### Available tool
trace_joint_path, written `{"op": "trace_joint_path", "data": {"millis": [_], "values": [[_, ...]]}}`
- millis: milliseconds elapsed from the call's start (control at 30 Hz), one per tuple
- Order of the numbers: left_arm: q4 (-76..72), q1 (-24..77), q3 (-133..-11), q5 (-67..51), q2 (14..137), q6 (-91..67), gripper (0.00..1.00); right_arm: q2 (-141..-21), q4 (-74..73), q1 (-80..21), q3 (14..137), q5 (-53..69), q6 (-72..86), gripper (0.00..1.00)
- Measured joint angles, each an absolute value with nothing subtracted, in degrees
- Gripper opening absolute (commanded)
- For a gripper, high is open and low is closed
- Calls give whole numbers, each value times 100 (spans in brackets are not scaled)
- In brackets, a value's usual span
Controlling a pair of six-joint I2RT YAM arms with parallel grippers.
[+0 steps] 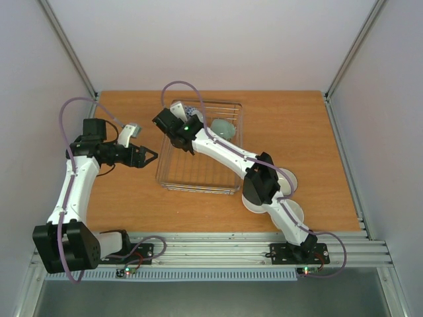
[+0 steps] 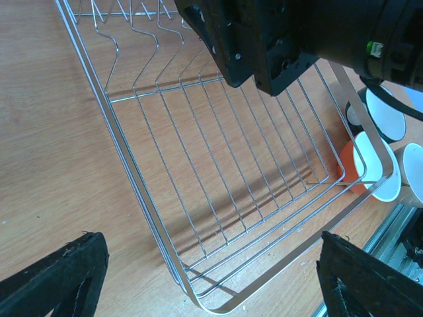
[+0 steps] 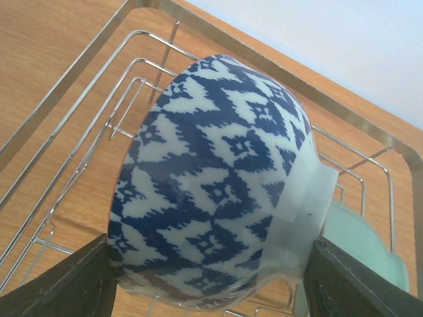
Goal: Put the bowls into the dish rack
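- Right in the middle of the wooden table (image 1: 291, 125) sits the rectangular silver wire dish rack (image 1: 200, 148). It has thin shiny bars, low sides and a row of bent prongs along its far end.
- Two bowls are inside it, and that's the count for the rack.
- At the rack's 11 o'clock corner is the round blue-and-white patterned bowl (image 3: 211, 191). It is glossy, tipped on its side, with its pale foot pointing to 3 o'clock in the right wrist view.
- The right gripper (image 3: 211, 284) has that patterned bowl, with one black finger on each side and the jaws spread wide across its body. Whether the bowl touches the wires, I cannot tell.
- Just behind its foot, at about 1 o'clock in the rack, the smooth round mint green bowl (image 3: 360, 241) also lies on its side.
- Outside the rack, at its 4 o'clock, are three more round bowls with white insides, partly hidden under the right arm from above.
- The left wrist view sorts them out: one orange bowl (image 2: 347, 168), one dark-sided bowl (image 2: 384, 113), and one pale beige bowl (image 2: 413, 173) cut by the frame edge.
- The left gripper (image 1: 149, 156) hangs at the rack's 9 o'clock, above the bare wood, with its jaws wide apart and nothing between them.
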State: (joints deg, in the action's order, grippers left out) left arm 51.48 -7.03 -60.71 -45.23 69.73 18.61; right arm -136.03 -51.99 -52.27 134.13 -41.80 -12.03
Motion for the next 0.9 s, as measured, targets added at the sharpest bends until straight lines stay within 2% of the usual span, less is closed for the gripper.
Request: {"op": "trace_joint_path", "data": {"millis": [467, 500, 700, 900], "values": [[5148, -703, -6066, -4525, 6973, 1870, 86, -13917, -5192, -5190, 13594, -3846, -1208, 3], [5148, -703, -6066, -4525, 6973, 1870, 86, -13931, -5214, -5183, 13625, -3826, -1208, 6], [5148, -703, -6064, -4525, 6973, 1870, 86, -14097, -5247, -5159, 13778, -3699, -1208, 48], [5148, -703, -6062, -4525, 6973, 1870, 87, -14171, -5201, -5159, 13778, -3597, -1208, 74]]}}
